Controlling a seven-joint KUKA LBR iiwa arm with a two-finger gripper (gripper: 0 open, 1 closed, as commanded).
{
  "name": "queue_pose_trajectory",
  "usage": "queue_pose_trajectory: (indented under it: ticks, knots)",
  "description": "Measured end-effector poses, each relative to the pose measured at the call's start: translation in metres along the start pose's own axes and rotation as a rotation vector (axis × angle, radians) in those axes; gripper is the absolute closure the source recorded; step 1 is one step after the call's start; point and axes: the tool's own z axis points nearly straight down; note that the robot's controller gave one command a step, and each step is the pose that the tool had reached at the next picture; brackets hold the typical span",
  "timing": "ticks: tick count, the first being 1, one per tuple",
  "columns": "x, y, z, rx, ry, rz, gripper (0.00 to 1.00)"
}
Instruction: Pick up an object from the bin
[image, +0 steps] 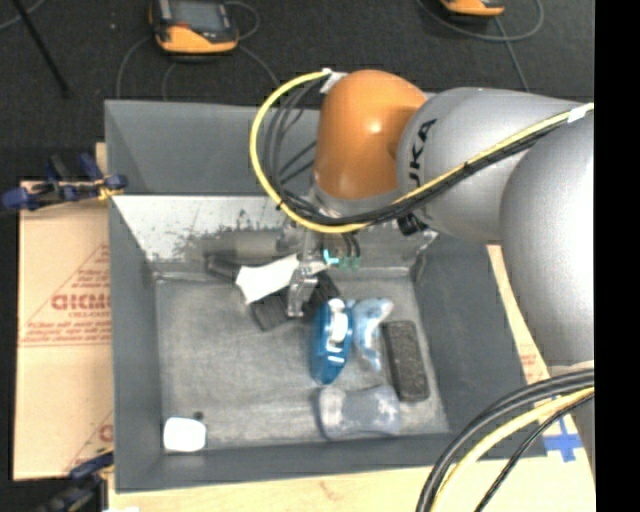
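**Where the fingers (297, 293) are set low by the far wall, a white sheet (262, 281) is found just beside them**

As it is seen from above, the arm (500, 170) is extended in from the right. Its smooth grey casing is capped by a glossy orange dome (365, 125) and looped with yellow cable (262, 150). The slim metal fingers are placed near the far wall of the grey metal bin (135, 330), whose floor is dull and finely grained. Whether they are spread wide or drawn narrow cannot be told, nor whether anything is held between them.

The white sheet, flat and paper-like, is laid at a tilt to their left, with its right end just beside them. A dark grey matte lump (265, 316) is seen under its lower edge. A dark elongated piece (222, 265) is seen farther left against the wall.

A glossy blue bottle (325, 355) with a white label is laid on its side just nearer than the fingers. A pale blue translucent piece (373, 322) is pressed against its right side. Beyond that, a dark grey rectangular block (405, 360) of coarse, sponge-like texture is laid. A clear, crinkled plastic packet (358, 410) is found at the bottle's near end. A small white rounded piece (185, 433) is left in the near left corner, well apart from the rest.
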Motion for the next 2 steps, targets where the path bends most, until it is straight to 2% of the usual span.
queue_pose_trajectory:
  ticks: [1, 2]
  knots:
    - [-0.0019, -0.0004, -0.0052, -0.001, -0.008, 0.003, 1.00]
    - [-0.0019, -0.0005, -0.0052, -0.001, -0.008, 0.003, 1.00]
